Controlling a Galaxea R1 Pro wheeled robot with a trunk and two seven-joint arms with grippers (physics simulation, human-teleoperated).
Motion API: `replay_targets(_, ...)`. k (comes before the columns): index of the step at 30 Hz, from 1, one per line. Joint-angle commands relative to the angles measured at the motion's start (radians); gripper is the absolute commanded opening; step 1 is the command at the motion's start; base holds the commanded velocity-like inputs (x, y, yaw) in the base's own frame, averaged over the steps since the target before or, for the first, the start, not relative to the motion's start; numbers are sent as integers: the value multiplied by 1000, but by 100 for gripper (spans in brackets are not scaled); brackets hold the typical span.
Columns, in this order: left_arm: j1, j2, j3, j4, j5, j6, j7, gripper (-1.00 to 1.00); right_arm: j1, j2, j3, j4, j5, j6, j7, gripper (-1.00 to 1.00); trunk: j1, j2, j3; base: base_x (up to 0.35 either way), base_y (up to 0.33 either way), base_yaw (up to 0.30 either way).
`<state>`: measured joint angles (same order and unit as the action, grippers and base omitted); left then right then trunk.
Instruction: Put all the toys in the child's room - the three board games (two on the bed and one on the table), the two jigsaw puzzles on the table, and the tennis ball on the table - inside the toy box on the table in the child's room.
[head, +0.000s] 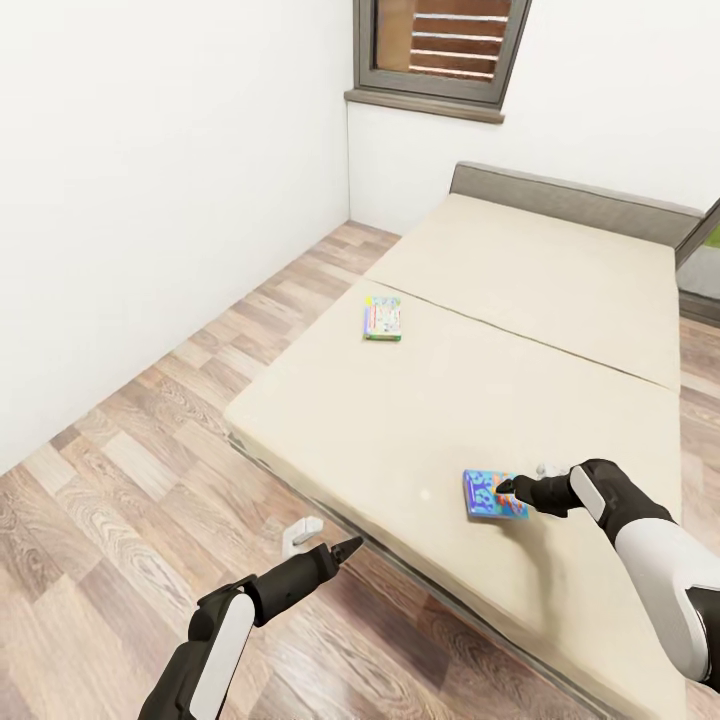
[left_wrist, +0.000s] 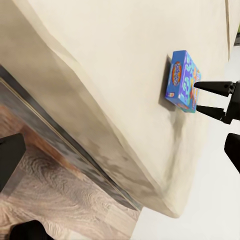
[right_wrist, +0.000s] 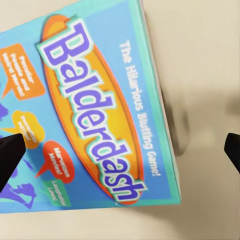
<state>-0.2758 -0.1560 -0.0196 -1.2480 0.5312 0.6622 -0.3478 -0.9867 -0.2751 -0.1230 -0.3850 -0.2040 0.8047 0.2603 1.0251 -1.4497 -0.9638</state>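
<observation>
Balderdash box (right_wrist: 90, 110) flat on bed (head: 520, 330)

A home bedroom is shown here, marked by a wide beige bed (head: 480, 400) with a grey headboard (head: 570, 195), wood-plank floor (head: 110, 510), plain white walls (head: 150, 180), a dark-framed window (head: 440, 50), and colourful board games (head: 383, 319) left on the mattress.
</observation>
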Motion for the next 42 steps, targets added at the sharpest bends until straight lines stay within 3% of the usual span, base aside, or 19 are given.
replay_targets(1,0,0,1,-1,4,7,0,100,0,0,-6,-1,3,5,4,100,0,0,-1,0,0,0)
replay_targets(28,0,0,1,-1,4,7,-1,100,2,0,-6,-4,3,4,4,100,0,0,-5,0,0,7)
replay_targets(42,0,0,1,-1,4,7,-1,100,2,0,-2,-5,3,4,5,100,0,0,-5,0,0,218)
